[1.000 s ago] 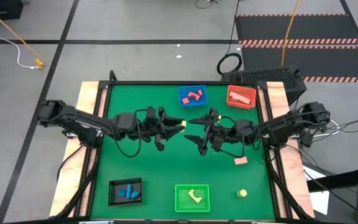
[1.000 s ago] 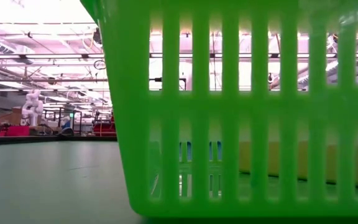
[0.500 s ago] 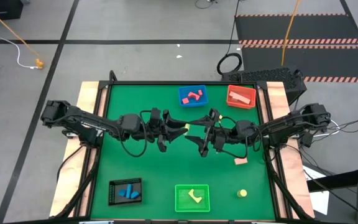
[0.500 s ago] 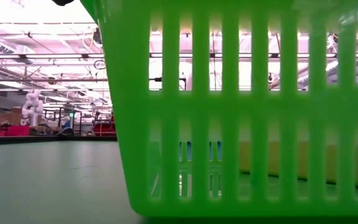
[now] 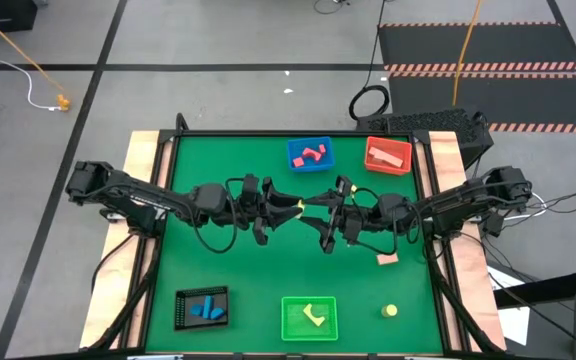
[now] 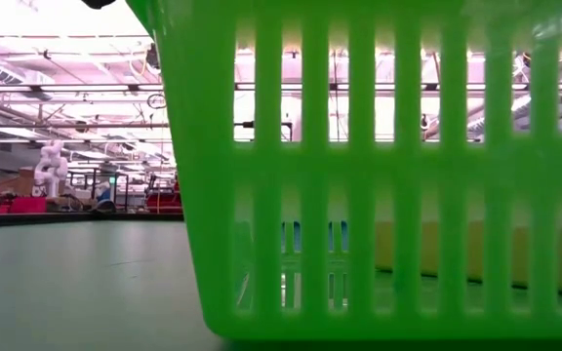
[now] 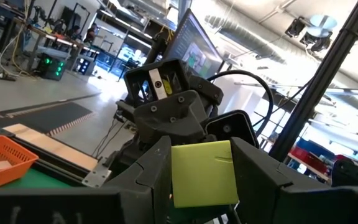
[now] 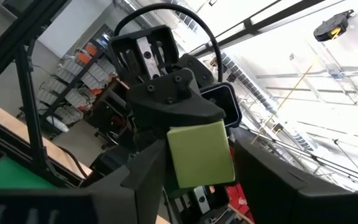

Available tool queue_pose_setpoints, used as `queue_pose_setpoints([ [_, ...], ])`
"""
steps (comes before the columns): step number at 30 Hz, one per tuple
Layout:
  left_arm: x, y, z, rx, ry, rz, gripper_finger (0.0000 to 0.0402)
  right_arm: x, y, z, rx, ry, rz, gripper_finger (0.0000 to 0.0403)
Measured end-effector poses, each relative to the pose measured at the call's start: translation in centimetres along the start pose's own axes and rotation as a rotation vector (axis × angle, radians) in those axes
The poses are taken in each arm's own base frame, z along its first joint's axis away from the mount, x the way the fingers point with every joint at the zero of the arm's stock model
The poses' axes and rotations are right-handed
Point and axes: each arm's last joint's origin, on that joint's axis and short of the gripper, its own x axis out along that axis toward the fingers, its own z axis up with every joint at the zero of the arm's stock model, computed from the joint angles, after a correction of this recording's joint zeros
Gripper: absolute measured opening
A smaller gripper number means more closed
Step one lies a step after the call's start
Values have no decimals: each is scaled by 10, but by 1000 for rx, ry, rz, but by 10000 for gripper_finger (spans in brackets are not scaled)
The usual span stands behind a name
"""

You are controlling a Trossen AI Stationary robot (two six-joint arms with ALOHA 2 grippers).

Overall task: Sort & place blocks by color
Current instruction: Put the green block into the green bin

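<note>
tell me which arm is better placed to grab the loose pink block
Right, probably. The pink block lies just beside the right arm, on its side of the table. The left tool is farther off, shut on a yellow block.

Grey floor (image 5: pixel 218 90) around table; yellow cable (image 5: pixel 13 45), striped black mat (image 5: pixel 478 45). Low view: bright ceiling lights (image 6: pixel 66 44), possibly shelving (image 8: pixel 73 93) behind.
</note>
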Motion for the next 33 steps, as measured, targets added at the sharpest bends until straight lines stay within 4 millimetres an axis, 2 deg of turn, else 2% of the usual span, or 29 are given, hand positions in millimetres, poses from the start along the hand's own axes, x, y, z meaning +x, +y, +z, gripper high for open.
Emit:
queue_pose_setpoints([
  [7,0,0,0,4,5,-2,137,1,-4,-6,14,-25,47,209],
  [12,0,0,-1,5,12,-7,137,3,-12,-13,68,-20,39,207],
  [16,0,1,-1,7,18,0,137,3,-13,-14,77,-22,35,188],
  [23,0,2,0,-7,18,1,137,3,-13,-14,63,-19,32,123],
  [33,0,3,-2,11,37,-1,213,3,-14,-14,86,-14,20,112],
])
